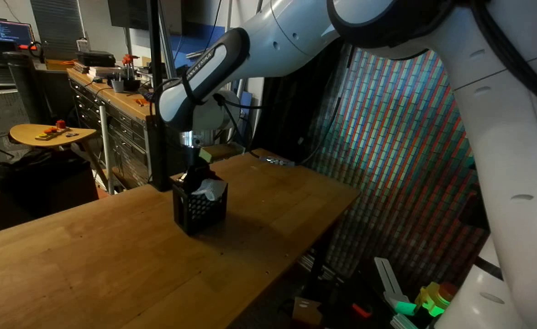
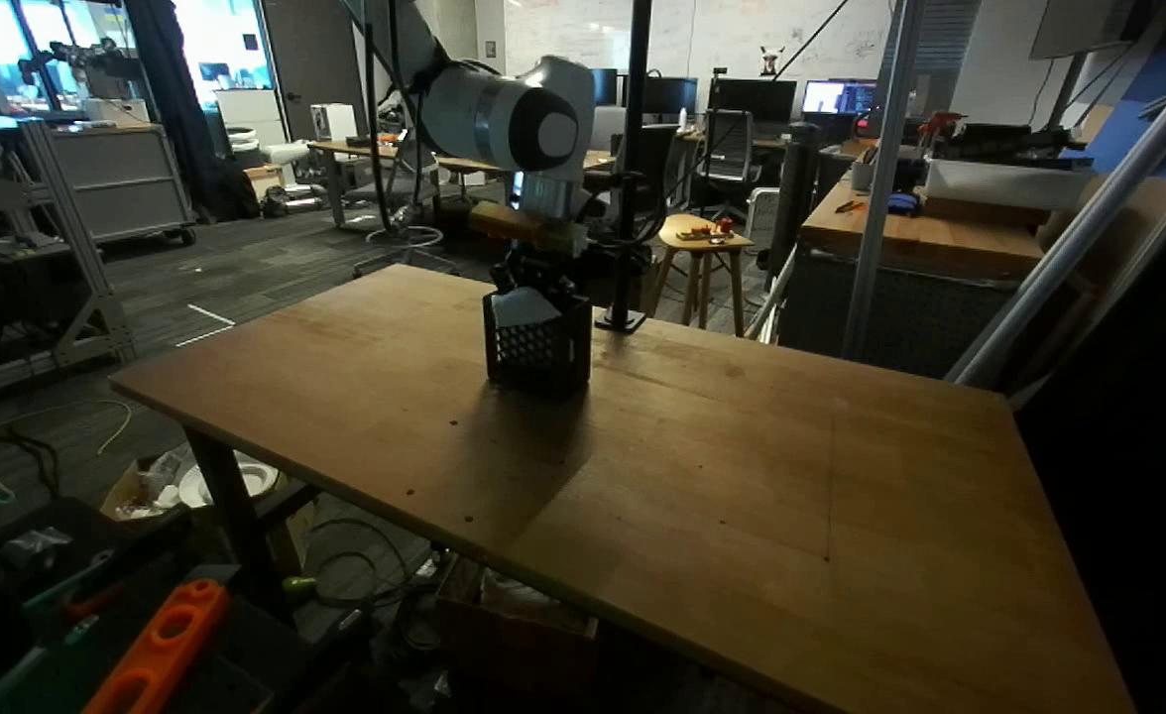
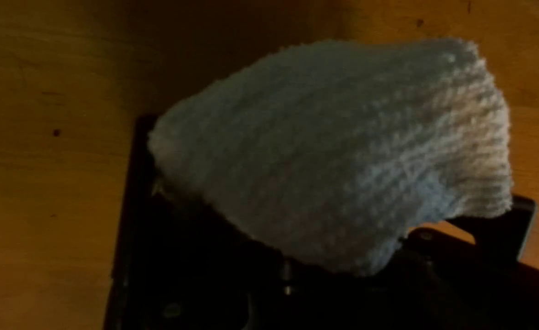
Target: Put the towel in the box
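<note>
— In an exterior view, we saw the pale grey cloth towel point(image 1: 212, 189) at the right rim of the black cubic lattice-walled box point(image 1: 200, 211).
— In an exterior view, our black jointed gripper point(image 2: 541, 273) stood at the box's mouth, jaws together; whether on cloth, we couldn't tell.
— In the wrist view, we saw the towel spread across the rim.

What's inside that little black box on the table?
A pale towel is in the mouth of the box, poking out past the top, with the gripper there too. The bottom, and how deep the towel goes, can't be seen: it's dark, and towel and gripper cover it.
</note>
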Robot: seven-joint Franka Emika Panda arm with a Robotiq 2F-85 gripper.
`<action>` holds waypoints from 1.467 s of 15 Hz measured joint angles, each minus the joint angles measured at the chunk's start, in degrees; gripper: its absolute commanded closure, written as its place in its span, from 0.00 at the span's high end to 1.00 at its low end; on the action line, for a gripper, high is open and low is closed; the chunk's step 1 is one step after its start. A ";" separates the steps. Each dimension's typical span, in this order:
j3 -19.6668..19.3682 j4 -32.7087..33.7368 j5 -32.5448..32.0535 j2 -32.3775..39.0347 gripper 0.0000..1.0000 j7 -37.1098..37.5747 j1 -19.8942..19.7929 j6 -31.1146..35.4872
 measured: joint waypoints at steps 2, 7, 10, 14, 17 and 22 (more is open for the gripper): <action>0.27 0.00 0.02 0.97 0.00 -1.25 -0.48 0.00; 0.93 0.04 0.05 1.89 0.00 -3.65 -1.55 -0.07; 1.15 0.03 0.05 1.91 0.00 -4.49 -1.61 -0.15; 1.17 0.05 -1.19 1.39 0.00 -4.85 -1.17 -0.16; 1.13 0.04 -2.86 -0.76 0.00 -4.83 -0.71 0.05; 0.73 -1.22 -4.23 -7.43 0.00 -4.42 -0.53 0.85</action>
